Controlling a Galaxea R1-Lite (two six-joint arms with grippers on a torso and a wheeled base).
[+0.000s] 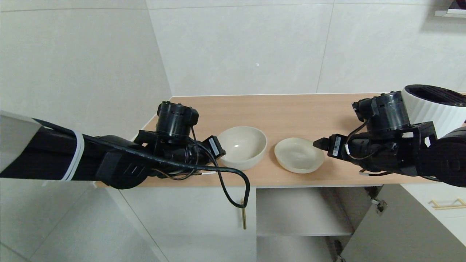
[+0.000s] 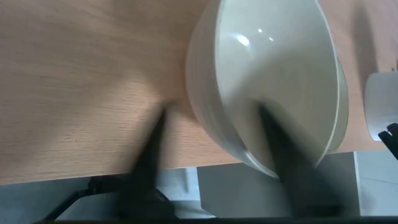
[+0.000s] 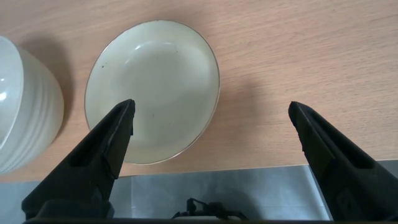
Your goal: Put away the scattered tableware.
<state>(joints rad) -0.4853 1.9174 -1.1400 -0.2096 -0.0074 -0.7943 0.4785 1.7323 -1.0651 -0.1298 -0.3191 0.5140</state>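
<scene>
Mid-frame on the worktop [image 1: 291, 109], a deep bowl [image 1: 243, 146] and a shallow dish [image 1: 299, 154] sit side by side, with a white ribbed container [image 1: 433, 105] at far right. Left end effector [image 1: 217, 145] straddles the bowl's rim, closing; right end effector [image 1: 320, 143] gapes wide at the dish's edge.

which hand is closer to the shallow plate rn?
Right. The right hand is open at the right edge of the plate, one finger over its rim. The left hand straddles the left rim of the bowl, which lies between it and the plate.
</scene>
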